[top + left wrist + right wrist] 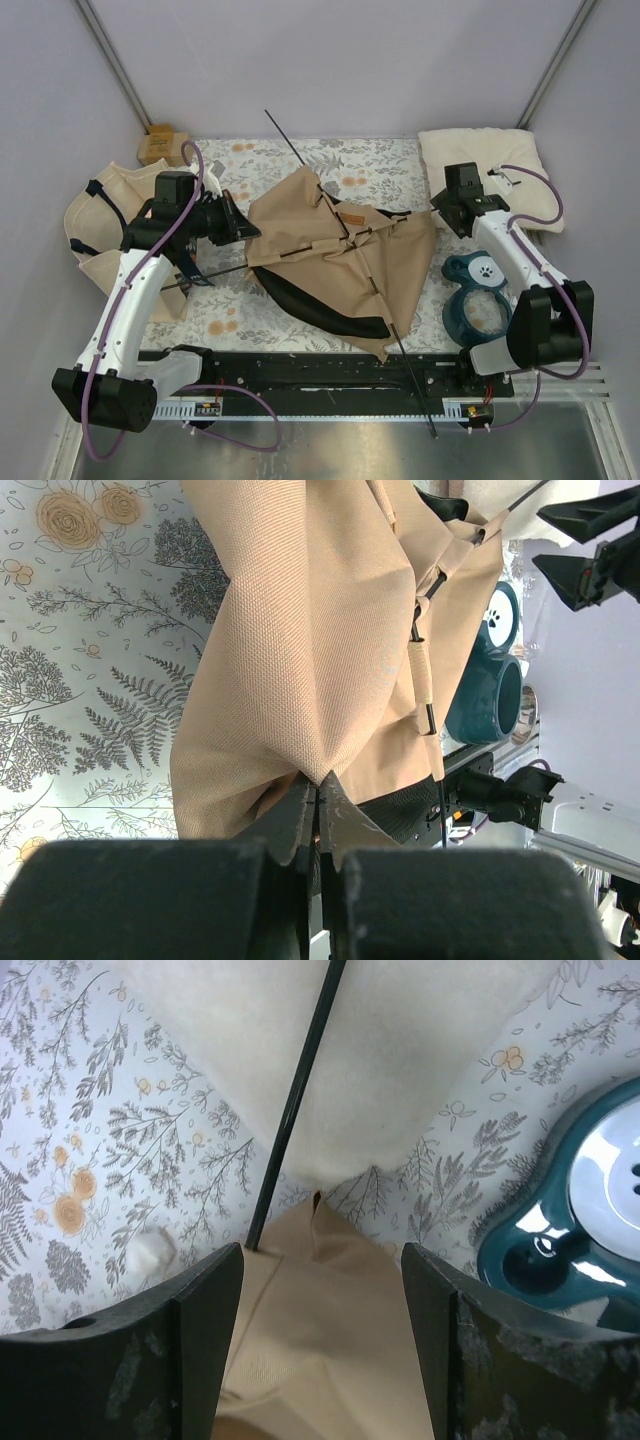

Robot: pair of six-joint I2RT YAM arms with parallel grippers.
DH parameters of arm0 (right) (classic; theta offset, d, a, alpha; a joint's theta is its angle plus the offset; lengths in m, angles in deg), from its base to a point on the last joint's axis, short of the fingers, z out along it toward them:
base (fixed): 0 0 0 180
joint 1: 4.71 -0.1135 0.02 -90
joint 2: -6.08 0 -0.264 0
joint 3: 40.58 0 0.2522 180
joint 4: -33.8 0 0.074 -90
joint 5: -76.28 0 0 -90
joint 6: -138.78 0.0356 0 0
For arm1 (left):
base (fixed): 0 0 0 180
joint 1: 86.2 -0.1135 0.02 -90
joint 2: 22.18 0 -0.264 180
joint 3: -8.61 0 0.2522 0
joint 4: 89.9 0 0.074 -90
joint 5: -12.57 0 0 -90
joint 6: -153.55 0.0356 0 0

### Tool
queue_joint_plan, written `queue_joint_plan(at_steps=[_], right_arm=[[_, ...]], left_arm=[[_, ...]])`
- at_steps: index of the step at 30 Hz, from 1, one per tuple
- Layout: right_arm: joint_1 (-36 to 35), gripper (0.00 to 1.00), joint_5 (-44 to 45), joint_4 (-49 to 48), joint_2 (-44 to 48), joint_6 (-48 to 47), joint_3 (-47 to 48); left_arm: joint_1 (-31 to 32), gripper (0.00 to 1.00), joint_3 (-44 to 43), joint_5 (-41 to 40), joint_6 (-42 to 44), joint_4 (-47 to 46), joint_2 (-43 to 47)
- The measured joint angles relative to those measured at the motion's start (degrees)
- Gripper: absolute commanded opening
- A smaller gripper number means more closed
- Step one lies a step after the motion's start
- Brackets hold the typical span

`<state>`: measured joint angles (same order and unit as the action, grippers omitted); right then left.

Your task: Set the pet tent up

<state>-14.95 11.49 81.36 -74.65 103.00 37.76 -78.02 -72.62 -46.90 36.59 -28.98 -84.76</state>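
The tan pet tent (340,262) lies collapsed in the middle of the floral mat, black trim at its near edge and a brown label patch (350,220) on top. Two thin dark poles (400,350) cross over it. My left gripper (245,230) is shut on the tent's left corner, the canvas (320,630) pinched at its fingertips (318,785). My right gripper (438,208) stands open at the tent's right corner (320,1340), which lies between the fingers without being held. A pole (295,1100) runs away from that corner. A white spot of glare lies left of it.
A beige tote bag (105,215) lies at the left and a small wooden box (160,145) at the back left. A cream pillow (490,165) fills the back right. A teal pet bowl (478,295) sits under the right arm. A black rail (300,372) runs along the near edge.
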Motion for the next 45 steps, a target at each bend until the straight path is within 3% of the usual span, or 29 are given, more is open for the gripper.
queue_joint_plan(at_steps=[7, 9, 10, 14, 16, 23, 32, 43, 45], right_arm=[[2.67, 0.67, -3.89, -7.13, -8.48, -0.46, 0.35], [2.80, 0.61, -5.09, -8.55, -10.64, -0.46, 0.87], [2.80, 0.55, -5.53, -8.94, -11.58, -0.44, 1.29], [2.80, 0.10, -7.17, -10.25, -13.11, -0.04, 2.78], [2.80, 0.00, -7.43, -10.54, -13.03, 0.90, 3.39], [2.80, 0.00, -5.05, -9.33, -9.73, 0.57, 5.97], [2.80, 0.00, 4.57, -14.53, -7.56, -10.86, 13.77], [6.99, 0.00, 9.84, -24.39, -15.15, -24.63, 19.74], [7.89, 0.08, 9.79, -25.49, -15.93, -25.62, 20.52]], left_arm=[[-0.35, 0.00, 0.00, 0.02, 0.17, 0.72, 0.00], [-0.50, 0.00, 0.00, 0.02, 0.24, 0.85, -0.02], [-0.59, 0.00, 0.00, 0.02, 0.26, 0.90, -0.02], [-0.92, 0.00, 0.00, 0.04, 0.42, 1.25, -0.04], [-1.18, 0.00, -0.02, 0.04, 0.44, 1.31, -0.09], [-2.08, 0.00, -0.33, -0.17, 0.44, 1.73, -0.33], [-2.43, 0.00, -0.46, -1.03, 0.55, 0.70, -4.00], [-2.58, 0.00, -0.46, -0.70, 1.14, -2.71, -11.26], [-2.58, 0.00, -0.46, -0.13, 1.18, -3.82, -12.63]])
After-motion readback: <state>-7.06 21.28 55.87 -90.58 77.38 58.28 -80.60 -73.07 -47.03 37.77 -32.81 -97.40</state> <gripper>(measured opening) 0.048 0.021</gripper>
